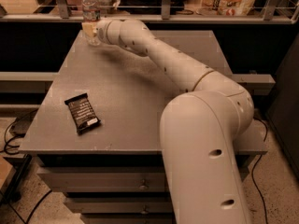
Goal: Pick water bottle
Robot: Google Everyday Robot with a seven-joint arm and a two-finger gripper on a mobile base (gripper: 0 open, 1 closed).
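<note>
The water bottle [90, 6] is a small clear plastic bottle with a white cap. It stands upright at the far left corner of the grey table [140, 92]. My gripper [88, 31] is at the end of the long white arm that reaches across the table from the lower right. It sits at the bottle's lower half, level with the table's back edge, and hides part of the bottle's base.
A black snack bar wrapper [82, 113] lies flat near the table's front left. A metal rail [187, 17] runs just behind the table, with bags and packages beyond it. My white arm [187, 73] crosses the right half of the table.
</note>
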